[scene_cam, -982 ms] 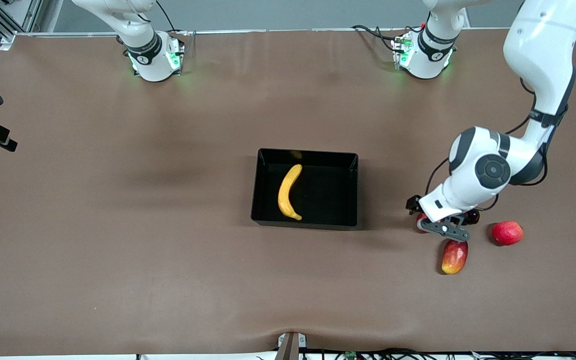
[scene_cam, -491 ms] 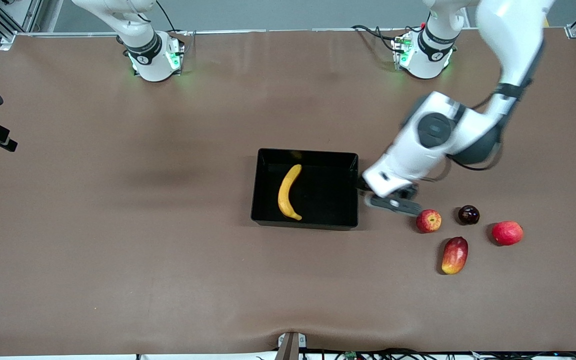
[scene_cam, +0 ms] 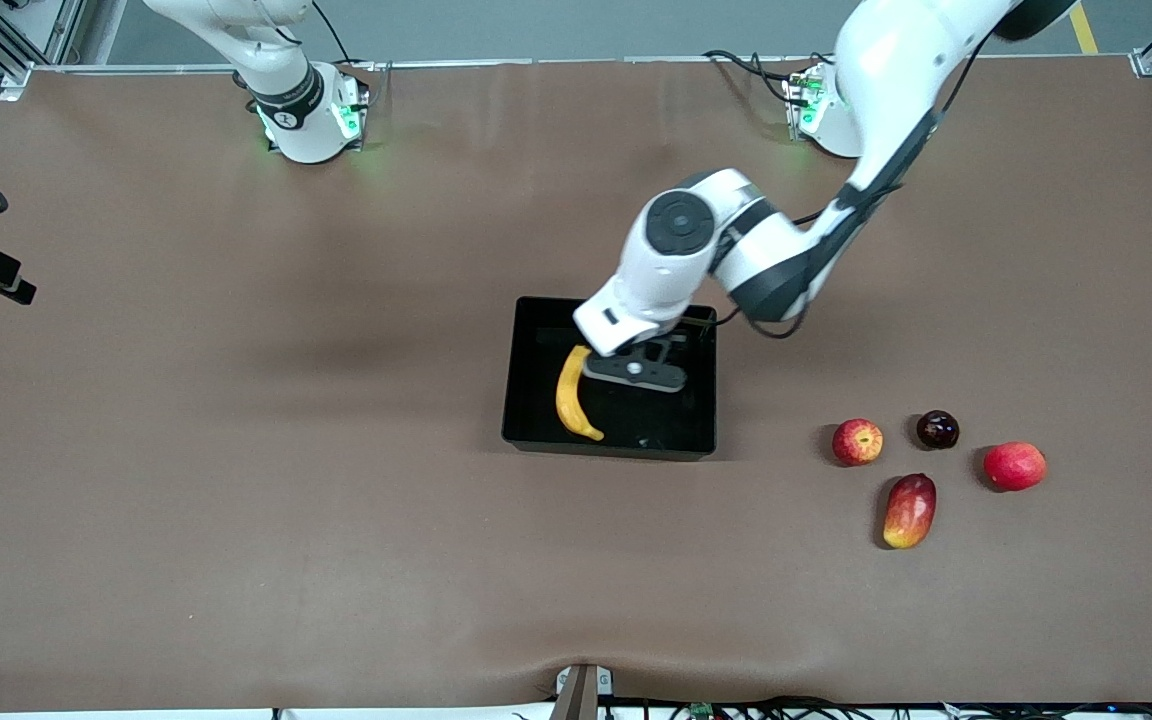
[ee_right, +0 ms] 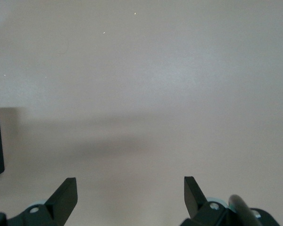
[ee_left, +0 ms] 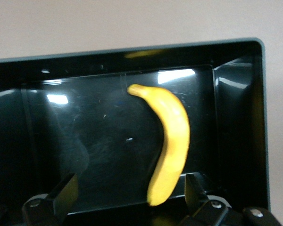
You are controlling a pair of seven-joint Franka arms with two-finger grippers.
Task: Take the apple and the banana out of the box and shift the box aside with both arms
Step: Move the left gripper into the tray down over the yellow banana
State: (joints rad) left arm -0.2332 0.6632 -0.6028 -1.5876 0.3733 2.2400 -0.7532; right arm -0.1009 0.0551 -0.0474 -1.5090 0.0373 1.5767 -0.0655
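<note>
My left gripper (scene_cam: pixel 633 372) hangs over the box (scene_cam: pixel 707 382), its fingers (ee_left: pixel 61 194) spread wide and holding nothing, so that the banana (scene_cam: pixel 572 392) can pass between them when I go down. The banana lies flat on the box floor along the wall toward the right arm's end of the table, its length running from the wall nearest my bases to the wall nearest the front camera; in my left wrist view it (ee_left: pixel 170 147) sits closer to one finger than the other, so I judge I must shift a little toward it before closing across its curved middle. The box stands near the centre of the table (scene_cam: pixel 236 480), well away from every edge. The apple (scene_cam: pixel 857 442) is already out: it rests on the bare table toward the left arm's end, well apart from the box, grouped with a mango (scene_cam: pixel 909 510), a pinkish-red fruit (scene_cam: pixel 1014 466) and a small dark fruit (scene_cam: pixel 937 429). That cluster looks to me like the place to put the banana too, leaving the box free to be gripped from both sides. My right arm waits; its gripper (ee_right: pixel 130 200) shows at the far left edge of the front view, and its wrist view shows its fingers (ee_right: pixel 66 195) apart and empty above plain table (ee_right: pixel 146 84), with only a dark corner at the view's edge, perhaps the box.
</note>
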